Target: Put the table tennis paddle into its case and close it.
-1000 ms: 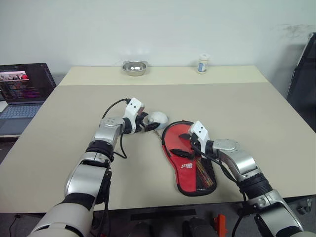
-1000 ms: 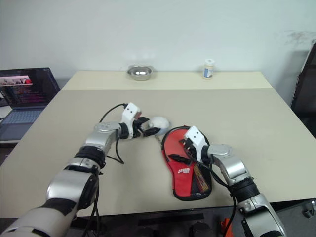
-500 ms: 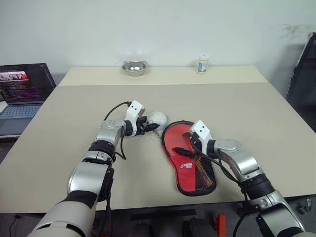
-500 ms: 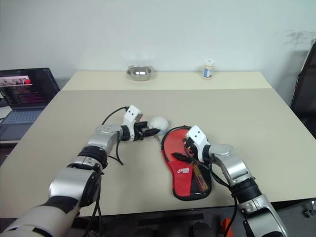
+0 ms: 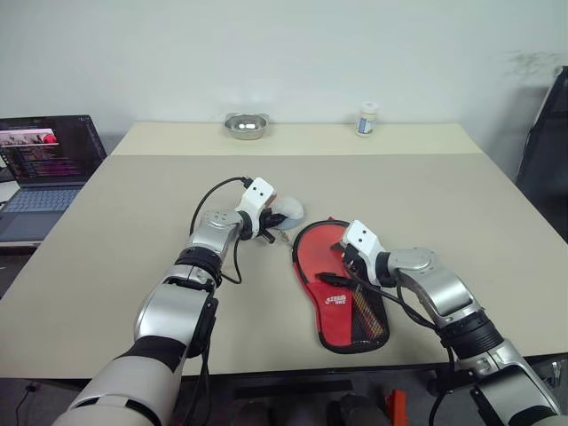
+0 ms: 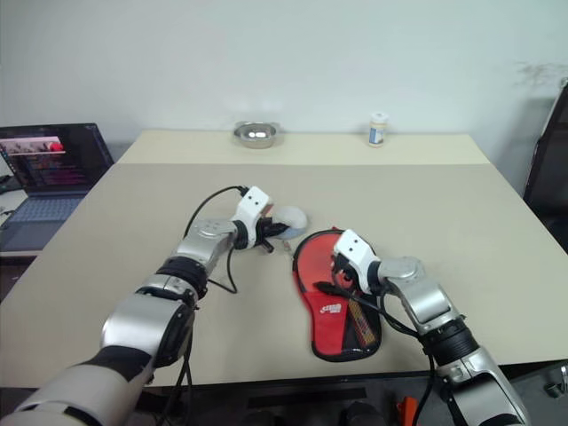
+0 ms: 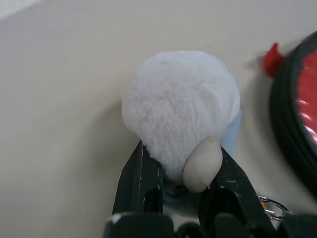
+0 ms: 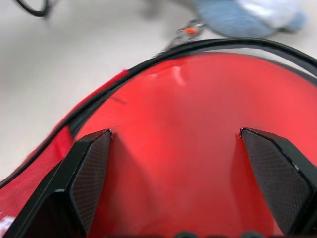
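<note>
The case [image 5: 348, 297] lies flat near the table's front edge, red side up with a white logo, mesh pocket and black rim. The table tennis paddle is hidden. My right gripper [image 5: 338, 265] hovers just above the case's round end, its fingers [image 8: 89, 168] spread wide and open over the red surface [image 8: 173, 129]. To the left of the case's top sits a white plush ball [image 5: 289, 209]. My left gripper [image 7: 181, 161] is shut on the lower edge of that ball [image 7: 181, 106], one finger on each side.
A metal ring with an orange bit [image 7: 270, 203] lies between the ball and the case rim. At the table's far edge stand a steel bowl [image 5: 246, 125] and a small white bottle [image 5: 365, 118]. A laptop [image 5: 44, 151] sits off the table's left side.
My left gripper's fingers have drawn together on the white plush ball, from wide open a second ago. The right gripper stays open over the case.
</note>
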`<state>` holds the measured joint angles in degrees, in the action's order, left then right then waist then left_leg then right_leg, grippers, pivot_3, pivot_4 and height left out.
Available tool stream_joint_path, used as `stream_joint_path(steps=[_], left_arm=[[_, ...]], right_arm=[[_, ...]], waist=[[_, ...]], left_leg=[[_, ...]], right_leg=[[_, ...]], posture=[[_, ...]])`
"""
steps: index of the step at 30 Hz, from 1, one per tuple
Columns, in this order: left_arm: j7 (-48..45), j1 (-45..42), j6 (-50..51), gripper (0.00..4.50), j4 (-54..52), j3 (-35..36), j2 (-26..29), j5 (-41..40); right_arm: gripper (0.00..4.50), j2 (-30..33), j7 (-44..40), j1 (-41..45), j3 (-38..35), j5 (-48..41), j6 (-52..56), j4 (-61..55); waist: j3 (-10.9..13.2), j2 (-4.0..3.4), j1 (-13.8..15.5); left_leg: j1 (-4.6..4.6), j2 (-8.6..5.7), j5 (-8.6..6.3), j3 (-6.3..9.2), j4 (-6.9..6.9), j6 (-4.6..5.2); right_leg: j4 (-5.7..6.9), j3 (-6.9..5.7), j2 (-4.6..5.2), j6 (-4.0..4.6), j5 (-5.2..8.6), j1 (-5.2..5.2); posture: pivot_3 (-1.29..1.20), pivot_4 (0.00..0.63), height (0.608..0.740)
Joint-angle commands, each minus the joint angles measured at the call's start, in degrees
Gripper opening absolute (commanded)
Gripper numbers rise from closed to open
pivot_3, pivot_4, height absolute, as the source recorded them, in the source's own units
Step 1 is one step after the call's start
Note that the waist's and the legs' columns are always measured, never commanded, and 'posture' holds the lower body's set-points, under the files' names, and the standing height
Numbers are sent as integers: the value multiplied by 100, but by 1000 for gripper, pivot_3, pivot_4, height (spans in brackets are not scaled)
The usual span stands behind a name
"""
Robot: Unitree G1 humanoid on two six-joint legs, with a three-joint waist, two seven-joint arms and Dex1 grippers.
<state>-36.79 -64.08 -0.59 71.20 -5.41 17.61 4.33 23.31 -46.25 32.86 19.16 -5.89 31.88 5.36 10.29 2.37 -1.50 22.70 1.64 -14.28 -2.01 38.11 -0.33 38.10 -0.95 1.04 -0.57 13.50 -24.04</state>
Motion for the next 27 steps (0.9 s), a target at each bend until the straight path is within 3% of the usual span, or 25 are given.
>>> stream_joint_path(steps=[1, 14, 20, 27], left_arm=[[936, -577, -216, 528, 220, -26, -165, 293], [2251, -1666, -714, 523, 651, -348, -1531, 1150], [1969, -1709, -972, 523, 677, -574, -2306, 1467], [1577, -1516, -1217, 523, 660, -761, -2826, 1646]], right_arm=[[4500, -71, 85, -193, 357, 301, 382, 548], [4500, -200, 247, -584, 533, 363, 649, 577], [4500, -292, 360, -780, 637, 328, 842, 303], [4500, -440, 471, -868, 659, 323, 958, 175]], waist=[[-17, 9, -2], [-50, 16, -28], [-63, 7, -24], [-93, -31, -33]], left_leg=[[-1, 1, 0, 0, 0, 0], [-81, 3, -1, -6, -18, -2], [-80, 0, -3, -8, -22, -2], [-84, 2, -3, -7, -27, -3]], right_leg=[[0, 0, 0, 0, 0, 0], [-12, 5, -1, -3, 2, 66], [-23, 5, 0, -4, 3, 71], [-26, 5, -2, -5, 4, 71]], posture=[[0, 150, 740], [0, 150, 740], [0, 150, 740], [0, 150, 740]])
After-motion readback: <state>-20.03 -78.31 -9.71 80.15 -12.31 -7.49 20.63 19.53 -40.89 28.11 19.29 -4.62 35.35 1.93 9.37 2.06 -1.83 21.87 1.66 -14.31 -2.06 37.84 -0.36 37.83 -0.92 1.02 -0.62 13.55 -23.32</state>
